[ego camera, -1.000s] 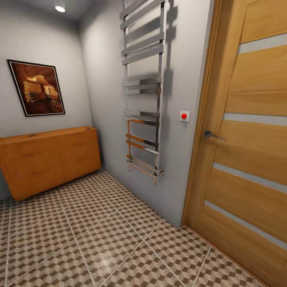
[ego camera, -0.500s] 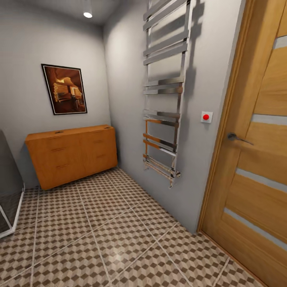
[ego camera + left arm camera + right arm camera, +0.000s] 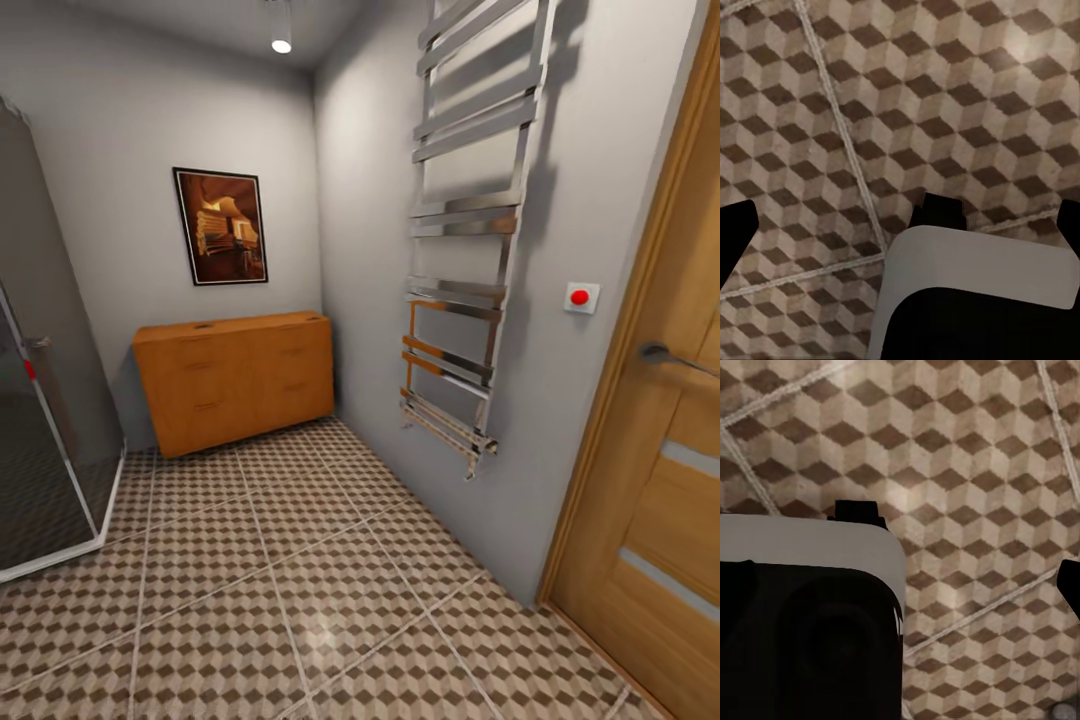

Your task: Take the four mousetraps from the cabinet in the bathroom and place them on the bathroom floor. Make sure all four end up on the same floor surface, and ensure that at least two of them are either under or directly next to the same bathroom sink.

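Head view of the bathroom during the approach. The cabinet (image 3: 238,378) stands against the far wall at about 11 o'clock, drawers closed; small dark mousetraps are visible on top of it. The bathroom floor (image 3: 300,580) of cube-pattern tiles runs unobstructed toward it. A glass shower enclosure (image 3: 45,420) lies at 9 o'clock, a towel radiator (image 3: 465,250) at 1 o'clock, a wooden door (image 3: 660,420) at 3 o'clock. Both wrist views look down at tiles; both grippers are open. Advice: drive between shower and radiator wall, stopping square to the drawer fronts within arm's reach.
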